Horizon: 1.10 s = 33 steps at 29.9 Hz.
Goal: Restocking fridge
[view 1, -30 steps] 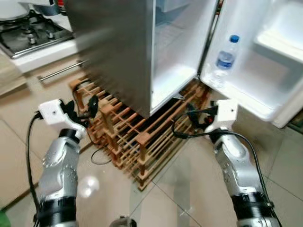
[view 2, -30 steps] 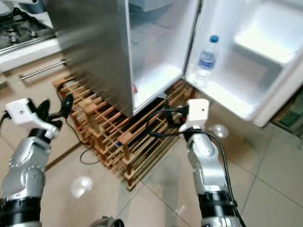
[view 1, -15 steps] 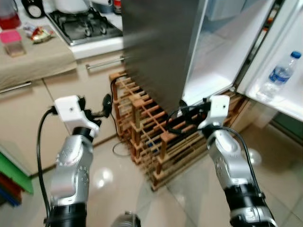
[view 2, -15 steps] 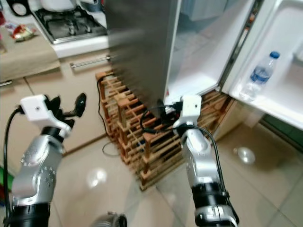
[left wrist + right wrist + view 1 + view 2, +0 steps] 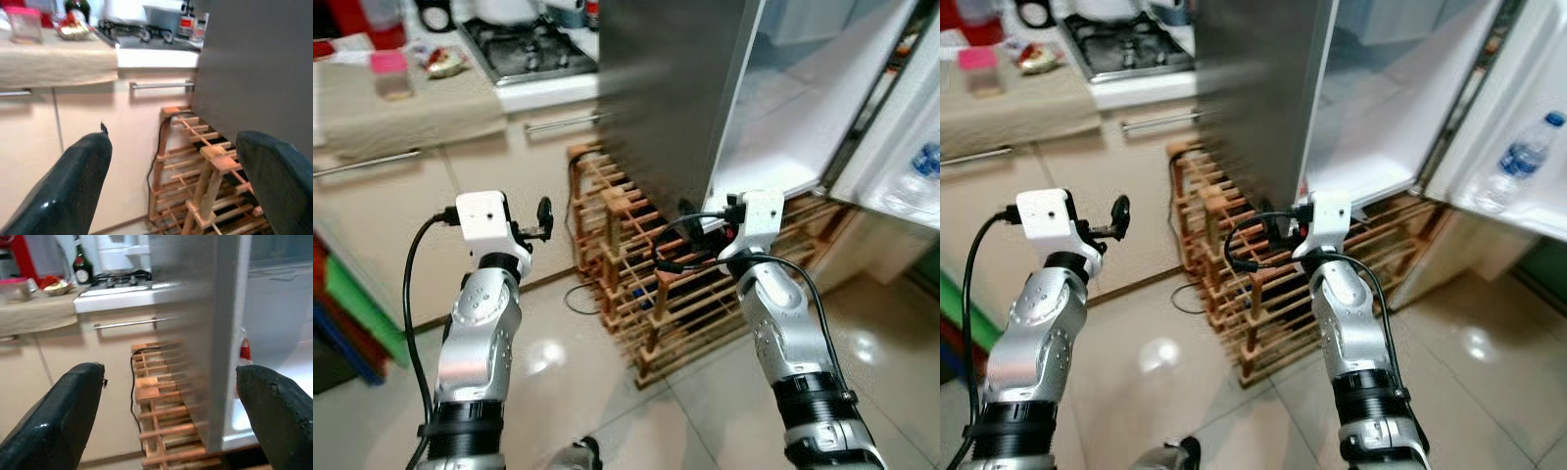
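The fridge (image 5: 675, 88) stands open ahead and to the right in the left eye view, raised on a wooden rack (image 5: 646, 284), its door (image 5: 911, 127) swung wide with a water bottle (image 5: 925, 162) on the door shelf; to the left run a counter (image 5: 411, 108) with a hob (image 5: 533, 49) and a pink-lidded box (image 5: 389, 76). The left gripper (image 5: 540, 217) is held up before the cabinet front and the right gripper (image 5: 690, 230) before the rack, both carrying nothing. The right eye view tells the same scene, with the bottle (image 5: 1520, 162) plainer on the door shelf. In the left wrist view the two fingers (image 5: 68, 191) stand wide apart and released, with cabinet, rack and the fridge's grey side between them. In the right wrist view the fingers (image 5: 63, 411) are likewise spread and empty, the fridge's open edge between them and a small red-topped item (image 5: 244, 352), too blurred to name, low inside. I judge the step to be fetching: with one bottle stocked and both grippers free, the next move calls for turning to the counter, choosing an item and reaching for it. Against a second ago the whole view has swung leftward, so the camera has turned: more counter shows and the door sits near the right edge.
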Available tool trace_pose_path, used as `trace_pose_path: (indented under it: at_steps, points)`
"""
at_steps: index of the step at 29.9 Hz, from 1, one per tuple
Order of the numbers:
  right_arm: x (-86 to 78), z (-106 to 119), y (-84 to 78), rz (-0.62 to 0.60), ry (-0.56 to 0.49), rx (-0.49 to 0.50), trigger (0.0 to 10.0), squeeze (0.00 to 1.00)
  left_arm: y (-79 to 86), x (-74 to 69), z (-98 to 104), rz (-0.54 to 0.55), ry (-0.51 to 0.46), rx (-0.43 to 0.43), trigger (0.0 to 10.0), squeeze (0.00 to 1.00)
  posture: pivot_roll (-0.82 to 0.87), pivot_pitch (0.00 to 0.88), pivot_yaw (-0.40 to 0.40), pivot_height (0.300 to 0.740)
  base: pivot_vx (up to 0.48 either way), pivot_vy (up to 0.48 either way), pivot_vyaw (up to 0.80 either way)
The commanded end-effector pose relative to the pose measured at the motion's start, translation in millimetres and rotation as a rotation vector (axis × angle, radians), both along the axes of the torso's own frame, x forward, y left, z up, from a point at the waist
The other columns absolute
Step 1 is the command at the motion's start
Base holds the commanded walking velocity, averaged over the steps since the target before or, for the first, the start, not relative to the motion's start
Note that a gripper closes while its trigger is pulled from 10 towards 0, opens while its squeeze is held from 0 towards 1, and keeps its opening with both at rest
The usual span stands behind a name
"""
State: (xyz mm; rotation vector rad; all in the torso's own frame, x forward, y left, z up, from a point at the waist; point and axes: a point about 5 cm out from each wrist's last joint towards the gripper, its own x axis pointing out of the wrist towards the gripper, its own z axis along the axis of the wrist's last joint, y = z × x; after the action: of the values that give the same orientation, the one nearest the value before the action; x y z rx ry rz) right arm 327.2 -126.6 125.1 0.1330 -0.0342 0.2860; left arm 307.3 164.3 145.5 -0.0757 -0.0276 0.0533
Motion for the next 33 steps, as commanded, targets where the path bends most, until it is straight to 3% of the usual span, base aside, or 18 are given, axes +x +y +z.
trace_pose_path:
  at_steps: [1, 10, 17, 28, 33]
  points:
    - [1.2, 2, -3.5, -0.011, -0.01, 0.012, 10.0, 0.0, -7.4, 4.4, 4, -0.015, -0.006, 0.041, 10.0, 0.0, -0.01, 0.0, 0.0, 0.74, 0.0, 0.0, 0.46]
    - [0.5, 0, 5.3, 0.012, -0.008, 0.038, 10.0, 0.0, -6.6, 11.4, 10, -0.003, -0.02, 0.092, 10.0, 0.0, 0.0, 0.0, 0.011, 0.74, 0.0, 0.0, 0.46]
    - [-0.1, 0, 2.1, 0.011, -0.012, 0.035, 10.0, 0.0, 2.4, 15.9, 9, 0.041, -0.008, 0.091, 10.0, 0.0, 0.0, 0.0, 0.006, 0.74, 0.0, 0.0, 0.46]
    - [-1.1, 1, -1.0, 0.014, -0.019, 0.023, 10.0, 0.0, -2.2, 16.5, 8, 0.022, -0.018, 0.06, 10.0, 0.0, -0.01, 0.0, 0.002, 0.74, 0.0, 0.0, 0.45]
    - [0.3, 3, 2.9, 0.038, -0.031, 0.014, 10.0, 0.01, -6.4, 17.0, 11, -0.001, -0.04, 0.086, 10.0, 0.0, -0.01, 0.0, 0.003, 0.74, 0.0, 0.0, 0.46]
